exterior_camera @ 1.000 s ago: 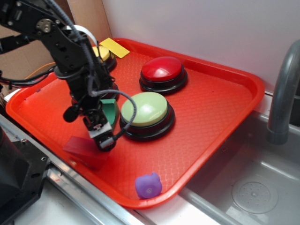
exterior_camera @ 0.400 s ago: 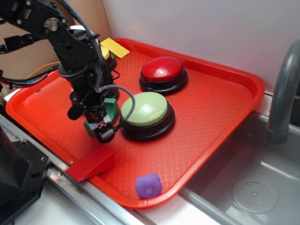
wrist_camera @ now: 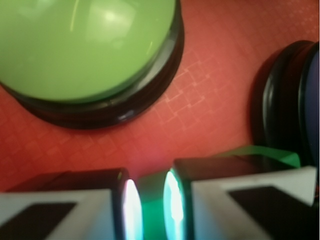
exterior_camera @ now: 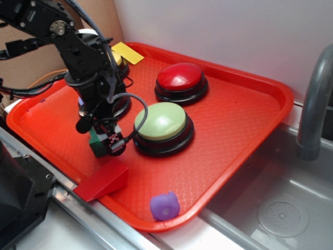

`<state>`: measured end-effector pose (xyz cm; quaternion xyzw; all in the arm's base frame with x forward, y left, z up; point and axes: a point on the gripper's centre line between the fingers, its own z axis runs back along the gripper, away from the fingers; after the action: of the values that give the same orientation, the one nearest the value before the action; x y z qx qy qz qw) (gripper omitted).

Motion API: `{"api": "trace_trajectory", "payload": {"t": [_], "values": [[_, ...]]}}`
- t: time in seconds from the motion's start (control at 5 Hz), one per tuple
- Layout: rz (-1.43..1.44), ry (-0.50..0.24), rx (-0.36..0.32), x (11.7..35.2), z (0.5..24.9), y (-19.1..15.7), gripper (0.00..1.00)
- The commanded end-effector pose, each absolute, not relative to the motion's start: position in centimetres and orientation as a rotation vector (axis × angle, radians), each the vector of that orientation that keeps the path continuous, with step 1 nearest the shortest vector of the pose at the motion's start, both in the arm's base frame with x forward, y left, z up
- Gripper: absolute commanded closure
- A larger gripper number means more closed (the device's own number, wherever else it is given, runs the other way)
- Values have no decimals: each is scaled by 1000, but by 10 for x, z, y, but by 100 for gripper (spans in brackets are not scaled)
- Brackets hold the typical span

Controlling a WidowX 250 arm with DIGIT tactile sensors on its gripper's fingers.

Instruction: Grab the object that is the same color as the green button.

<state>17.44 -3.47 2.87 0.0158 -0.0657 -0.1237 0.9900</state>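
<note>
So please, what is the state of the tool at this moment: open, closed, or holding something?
Tool: closed on the green block, which shows between its fingers in the wrist view, beside the green button.

Tray (exterior_camera: 250, 104): red plastic, moulded with a fine diamond-grid texture, semi-matt; green button (exterior_camera: 160, 120) — smooth glossy plastic dome with soft highlights, seated on a shiny black plastic base, as is the red button (exterior_camera: 180, 76). Pincer (exterior_camera: 107, 144): black matt body with glossy finger pads (wrist_camera: 131, 212) that mirror the green of the block (wrist_camera: 152, 210) — the block's own face reads as painted, smooth, low sheen, grain not discernible. Red wedge (exterior_camera: 102, 182): matt painted surface; purple toy (exterior_camera: 165, 205): soft-looking smooth plastic or rubber; faucet (exterior_camera: 315, 99) and sink (exterior_camera: 276, 213): dull grey plastic, smooth look.
</note>
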Motion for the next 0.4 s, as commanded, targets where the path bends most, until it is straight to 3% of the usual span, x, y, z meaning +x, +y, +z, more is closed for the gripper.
{"api": "trace_trajectory", "payload": {"t": [0.0, 0.2], "values": [[-177, -163, 53, 176, 63, -30, 100], [-43, -121, 67, 176, 91, -21, 100]]}}
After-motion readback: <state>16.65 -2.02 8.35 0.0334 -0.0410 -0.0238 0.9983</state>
